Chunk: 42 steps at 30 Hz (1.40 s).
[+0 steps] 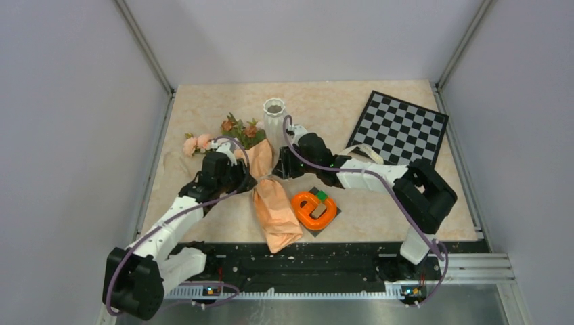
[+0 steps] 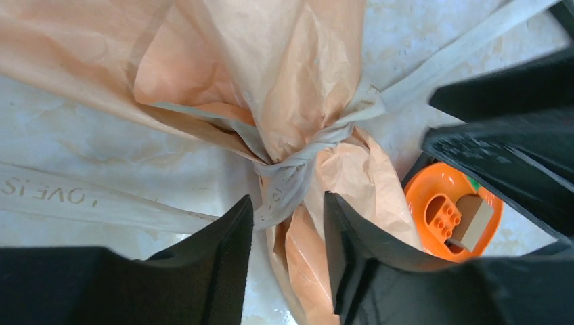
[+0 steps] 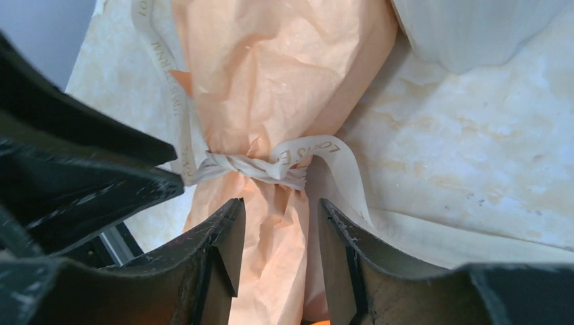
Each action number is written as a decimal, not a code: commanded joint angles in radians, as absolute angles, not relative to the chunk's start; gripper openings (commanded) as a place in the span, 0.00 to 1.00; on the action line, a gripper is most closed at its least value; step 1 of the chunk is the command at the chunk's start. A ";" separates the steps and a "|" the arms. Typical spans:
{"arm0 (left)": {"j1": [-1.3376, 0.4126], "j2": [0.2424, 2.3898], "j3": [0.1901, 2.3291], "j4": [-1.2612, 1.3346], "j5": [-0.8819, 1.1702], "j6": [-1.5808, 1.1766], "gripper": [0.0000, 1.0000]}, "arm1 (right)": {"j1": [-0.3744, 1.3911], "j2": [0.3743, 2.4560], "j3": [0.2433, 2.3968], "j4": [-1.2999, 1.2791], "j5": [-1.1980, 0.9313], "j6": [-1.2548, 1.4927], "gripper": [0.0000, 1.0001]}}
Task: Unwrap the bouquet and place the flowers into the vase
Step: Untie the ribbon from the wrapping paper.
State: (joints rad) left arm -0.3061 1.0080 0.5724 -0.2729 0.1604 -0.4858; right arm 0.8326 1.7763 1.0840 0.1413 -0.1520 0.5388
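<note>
The bouquet (image 1: 274,210) lies in the middle of the table, its peach paper cinched by a knotted cream ribbon (image 2: 298,159). The flowers (image 1: 237,128) poke out of its far end, left of the white ribbed vase (image 1: 274,122). My left gripper (image 1: 249,175) comes in from the left and stands open just left of the paper neck beside the knot (image 2: 288,217). My right gripper (image 1: 276,169) faces it from the right, open beside the same neck (image 3: 277,217). In the right wrist view the ribbon (image 3: 264,166) is still tied and the vase (image 3: 474,34) stands at the top right.
An orange plastic ring (image 1: 315,208) with blocks inside sits on a dark plate right of the bouquet's near end. A black-and-white chessboard (image 1: 403,128) lies at the back right. Loose ribbon tails (image 2: 68,196) trail over the table. Grey walls close in both sides.
</note>
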 commanded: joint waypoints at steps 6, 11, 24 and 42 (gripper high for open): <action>-0.297 1.057 0.610 -0.208 0.094 -0.687 0.56 | 0.839 1.695 1.069 0.253 -0.240 0.255 0.47; -0.296 1.072 0.608 -0.172 0.084 -0.731 0.58 | 0.871 1.745 1.134 0.218 -0.244 0.167 0.46; -0.263 1.129 0.614 -0.159 0.020 -0.763 0.59 | 0.938 1.870 1.235 0.177 -0.237 0.131 0.39; -0.235 1.239 0.599 -0.068 0.034 -0.750 0.40 | 0.940 1.936 1.244 0.184 -0.137 0.121 0.29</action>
State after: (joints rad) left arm -0.2409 1.2129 0.5762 -0.1253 0.0380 -0.7586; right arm 0.9291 1.9144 1.2114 0.1429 -0.1917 0.1459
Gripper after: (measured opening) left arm 0.435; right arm 0.326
